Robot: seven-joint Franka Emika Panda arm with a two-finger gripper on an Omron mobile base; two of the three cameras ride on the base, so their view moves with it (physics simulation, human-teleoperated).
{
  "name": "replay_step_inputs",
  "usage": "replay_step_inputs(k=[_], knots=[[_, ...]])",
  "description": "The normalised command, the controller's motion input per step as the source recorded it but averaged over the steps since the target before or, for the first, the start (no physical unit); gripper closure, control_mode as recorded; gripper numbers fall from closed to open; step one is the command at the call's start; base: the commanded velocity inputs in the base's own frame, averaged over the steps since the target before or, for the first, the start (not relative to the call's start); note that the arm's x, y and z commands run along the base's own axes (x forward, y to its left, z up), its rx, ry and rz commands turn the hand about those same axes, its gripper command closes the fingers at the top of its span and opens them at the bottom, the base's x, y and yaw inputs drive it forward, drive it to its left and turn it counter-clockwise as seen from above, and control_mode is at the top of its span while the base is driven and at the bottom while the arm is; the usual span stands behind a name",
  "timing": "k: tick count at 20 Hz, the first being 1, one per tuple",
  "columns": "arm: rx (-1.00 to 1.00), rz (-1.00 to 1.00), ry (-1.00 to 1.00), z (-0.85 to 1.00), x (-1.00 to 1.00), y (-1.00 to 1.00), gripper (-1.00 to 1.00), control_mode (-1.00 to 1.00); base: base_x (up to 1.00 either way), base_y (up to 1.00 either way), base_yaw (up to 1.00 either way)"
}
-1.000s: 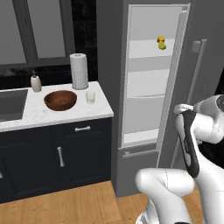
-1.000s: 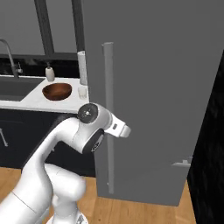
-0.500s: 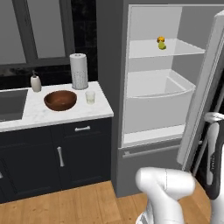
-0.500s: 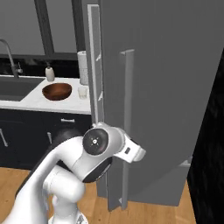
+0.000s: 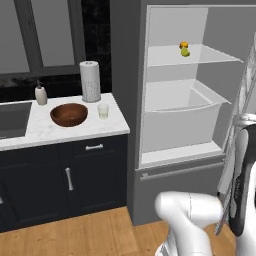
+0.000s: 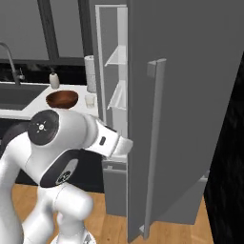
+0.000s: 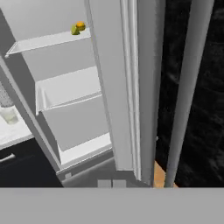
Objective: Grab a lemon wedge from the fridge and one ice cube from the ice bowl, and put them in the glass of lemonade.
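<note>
Fridge (image 5: 180, 125): door swung wide open.
Lemon wedge (image 5: 185, 52): upper shelf, near the middle, just beside a small orange fruit (image 5: 183, 45).
Gripper (image 7: 112, 183): fingers pressed together, empty, low near the door edge, well below the wedge.
Glass of lemonade (image 5: 103, 111): counter, right of ice bowl (image 5: 69, 114).

The lemon wedge (image 5: 185, 52) sits on the fridge (image 5: 175, 125) shelf; ice bowl (image 5: 69, 114) and glass of lemonade (image 5: 103, 111) stand side by side on the tabletop (image 5: 60, 131) left of it.

The fridge's upper shelf (image 5: 200, 54) bears a lemon wedge (image 5: 185, 52) beside a small orange fruit (image 5: 183, 45).
</note>
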Motion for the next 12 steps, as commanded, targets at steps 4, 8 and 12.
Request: replay_step_inputs(k=[4,8,12], knots=[[-0.13,0.00,0.24,0.72,0.47,0.65,1.00,-1.00,0.00,0.00,0.00],[-0.17,0.00,0.21,0.08,0.93,0.62,1.00,-1.00,0.00,0.00,0.00],[-0.10,0.00,0.24,-0.23,1.00,0.10,1.00,-1.00,0.00,0.00,0.00]])
